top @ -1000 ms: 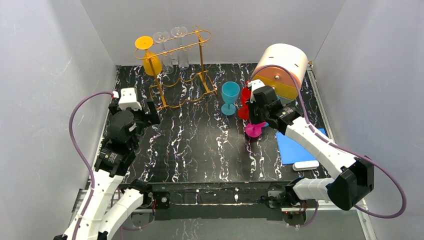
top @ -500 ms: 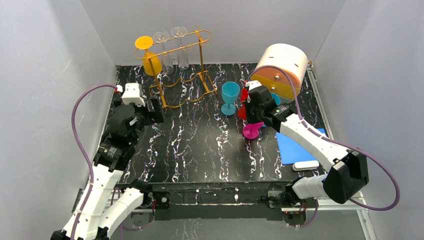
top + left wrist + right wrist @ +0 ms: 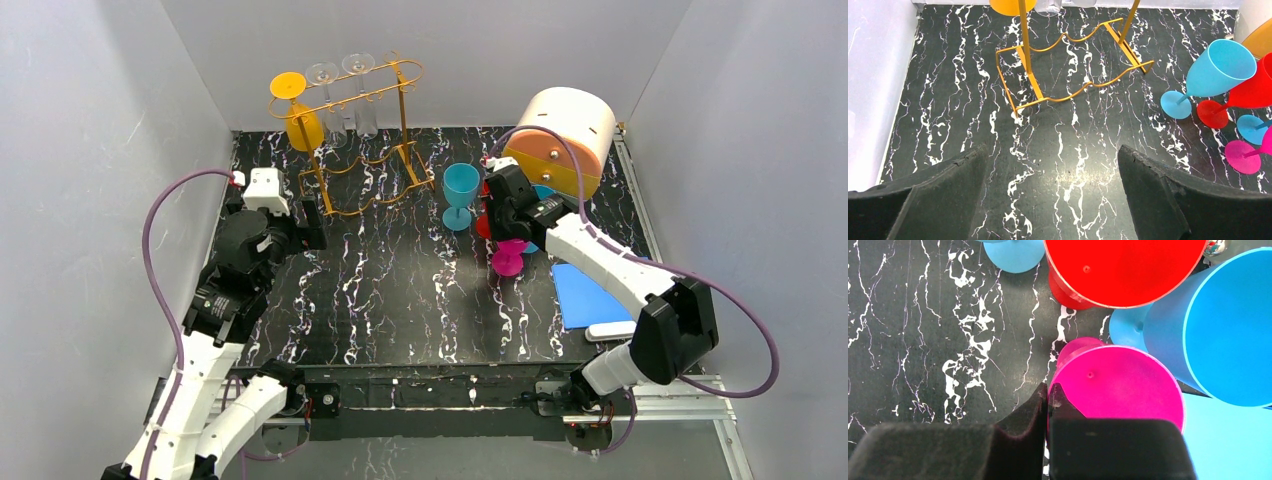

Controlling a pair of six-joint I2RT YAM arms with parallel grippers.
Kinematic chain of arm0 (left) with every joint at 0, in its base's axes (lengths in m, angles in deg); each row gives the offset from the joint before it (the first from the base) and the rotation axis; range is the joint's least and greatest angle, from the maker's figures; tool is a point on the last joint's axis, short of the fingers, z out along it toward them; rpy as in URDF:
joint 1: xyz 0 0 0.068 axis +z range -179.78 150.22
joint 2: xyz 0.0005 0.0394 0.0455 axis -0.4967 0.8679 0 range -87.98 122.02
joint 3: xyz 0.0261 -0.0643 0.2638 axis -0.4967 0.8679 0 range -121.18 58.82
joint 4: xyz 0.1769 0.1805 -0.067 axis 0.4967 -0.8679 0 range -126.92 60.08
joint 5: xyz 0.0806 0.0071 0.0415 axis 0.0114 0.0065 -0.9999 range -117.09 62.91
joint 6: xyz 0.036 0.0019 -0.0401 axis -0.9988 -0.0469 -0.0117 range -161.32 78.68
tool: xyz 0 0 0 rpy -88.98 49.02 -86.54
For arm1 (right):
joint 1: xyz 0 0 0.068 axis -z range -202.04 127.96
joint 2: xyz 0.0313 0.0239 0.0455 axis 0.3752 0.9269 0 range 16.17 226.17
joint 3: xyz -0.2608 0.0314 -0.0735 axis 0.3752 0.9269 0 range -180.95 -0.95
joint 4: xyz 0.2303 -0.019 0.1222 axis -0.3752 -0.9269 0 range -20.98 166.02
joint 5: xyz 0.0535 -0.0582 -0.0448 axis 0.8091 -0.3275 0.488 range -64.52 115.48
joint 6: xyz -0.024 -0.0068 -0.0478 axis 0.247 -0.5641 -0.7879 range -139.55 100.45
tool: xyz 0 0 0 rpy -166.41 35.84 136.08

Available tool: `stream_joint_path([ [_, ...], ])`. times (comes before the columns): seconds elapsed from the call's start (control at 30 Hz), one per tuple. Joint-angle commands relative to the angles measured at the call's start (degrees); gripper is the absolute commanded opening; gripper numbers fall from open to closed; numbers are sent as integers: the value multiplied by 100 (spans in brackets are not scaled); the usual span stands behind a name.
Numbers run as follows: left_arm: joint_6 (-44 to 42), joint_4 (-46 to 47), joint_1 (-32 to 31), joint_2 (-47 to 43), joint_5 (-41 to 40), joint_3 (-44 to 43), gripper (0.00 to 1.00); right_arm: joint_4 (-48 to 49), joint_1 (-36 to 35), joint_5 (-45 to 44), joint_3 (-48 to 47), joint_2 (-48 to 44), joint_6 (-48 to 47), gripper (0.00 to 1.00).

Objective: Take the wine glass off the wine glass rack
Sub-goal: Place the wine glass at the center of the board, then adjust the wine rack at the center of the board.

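Observation:
The gold wire wine glass rack (image 3: 360, 130) stands at the back left. An orange wine glass (image 3: 297, 112) and two clear glasses (image 3: 343, 95) hang upside down from its top rails. My left gripper (image 3: 310, 222) is open and empty, just in front of the rack's base (image 3: 1073, 70). My right gripper (image 3: 505, 228) is shut on the rim of a magenta wine glass (image 3: 1118, 385), which is close to upright with its foot (image 3: 507, 262) low by the table. The fingertips (image 3: 1040, 397) pinch the rim's left edge.
A turquoise glass (image 3: 461, 190), a red glass (image 3: 1123, 270) and a blue glass (image 3: 1218, 325) stand close around the magenta one. A round white and orange drum (image 3: 565, 135) lies at the back right. A blue mat (image 3: 590, 295) and a white bar (image 3: 612, 330) lie at the right.
My right gripper has moved back and left with the magenta glass, bringing it from tilted to nearly upright. My left gripper has shifted a little toward the rack.

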Motion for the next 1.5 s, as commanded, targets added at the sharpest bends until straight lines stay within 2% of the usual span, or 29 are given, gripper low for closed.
stream_joint_path([
  [0.0,53,46,22,-80,-124,-40,98,-133,27,-148,-220,213,-31,1],
  [0.37,115,170,23,76,-451,-32,98,227,40,-231,-32,-132,-49,1],
  [0.43,212,90,19,153,-662,-66,98,391,50,5,119,-171,-85,7],
  [0.53,291,-133,23,263,-726,-219,98,237,48,-174,49,-37,-205,8],
  [0.57,309,-176,18,271,-719,-219,98,141,56,-269,-30,16,-201,11],
  [0.6,314,-188,23,269,-710,-206,98,71,68,-289,-106,53,-229,19],
  [0.63,331,-190,17,264,-727,-191,98,44,73,-269,-158,72,-268,32],
  [0.67,351,-190,18,270,-777,-190,98,14,74,-242,-222,82,-297,38],
  [0.73,420,-207,23,304,-938,-227,98,-177,68,-169,-434,63,-270,40],
  [0.8,470,-259,22,385,-963,-296,98,-161,74,-50,-546,-54,-288,50],
  [0.97,877,-971,22,1079,-1195,-718,98,-209,73,74,-850,-381,-423,65],
  [1.07,996,-1097,44,1317,-1320,-795,98,-143,68,278,-1013,-550,-411,77],
  [1.17,1132,-1055,279,1427,-1311,-781,98,121,73,591,-1088,-711,-308,82],
  [1.3,1142,-1053,1349,1649,-206,-969,98,490,74,941,-1122,-816,-136,85],
  [1.37,1077,-978,1589,1873,355,-1085,98,620,74,1240,-1165,-792,-79,88],
  [1.47,1002,-1099,1876,2347,477,-1600,98,581,73,1598,-1487,-561,122,92],
])
